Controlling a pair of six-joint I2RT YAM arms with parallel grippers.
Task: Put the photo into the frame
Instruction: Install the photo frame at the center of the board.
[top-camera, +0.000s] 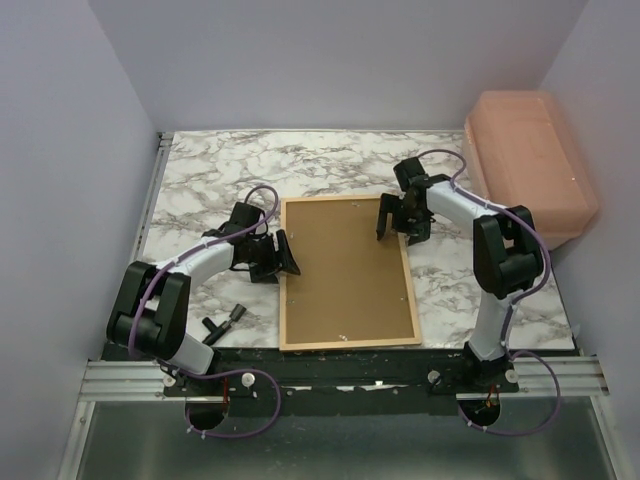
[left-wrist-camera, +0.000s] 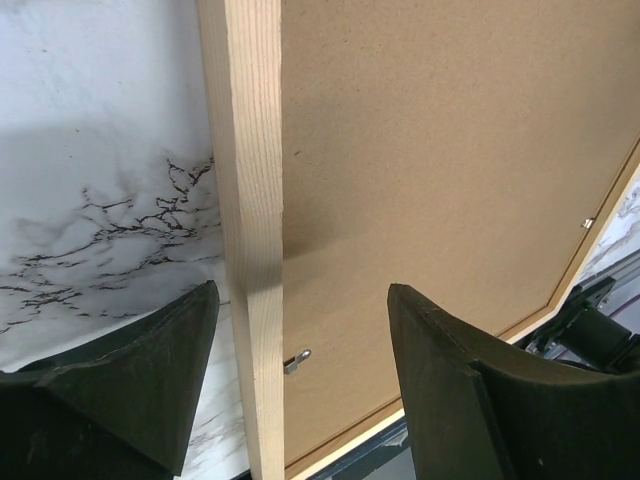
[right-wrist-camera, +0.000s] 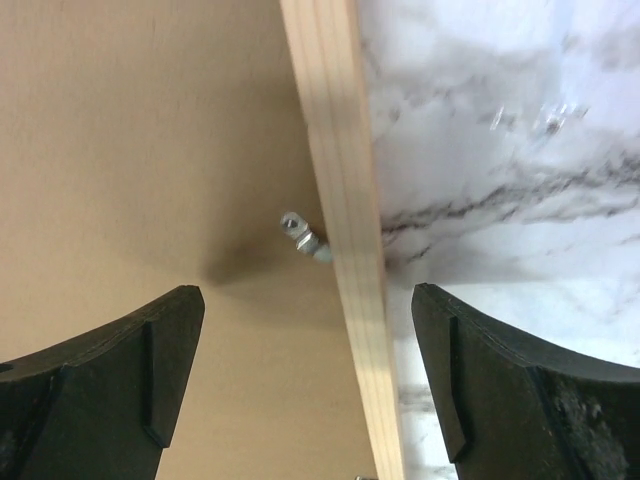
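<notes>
The frame (top-camera: 283, 285) of thin light wood lies face down at the table's middle, with a brown backing board (top-camera: 345, 270) set in it. The photo is hidden. My left gripper (top-camera: 283, 258) is open, straddling the frame's left rail (left-wrist-camera: 250, 200) with one finger over the marble and one over the board (left-wrist-camera: 430, 150). A metal tab (left-wrist-camera: 297, 360) shows by the rail. My right gripper (top-camera: 397, 228) is open, straddling the right rail (right-wrist-camera: 335, 170) near its far end, just short of a metal tab (right-wrist-camera: 303, 235). Both left gripper (left-wrist-camera: 300, 290) and right gripper (right-wrist-camera: 308, 292) are empty.
A pink plastic box (top-camera: 530, 165) stands at the far right against the wall. A small black tool (top-camera: 225, 320) lies on the marble table (top-camera: 220, 180) near the left arm's base. Walls close in on the left, back and right.
</notes>
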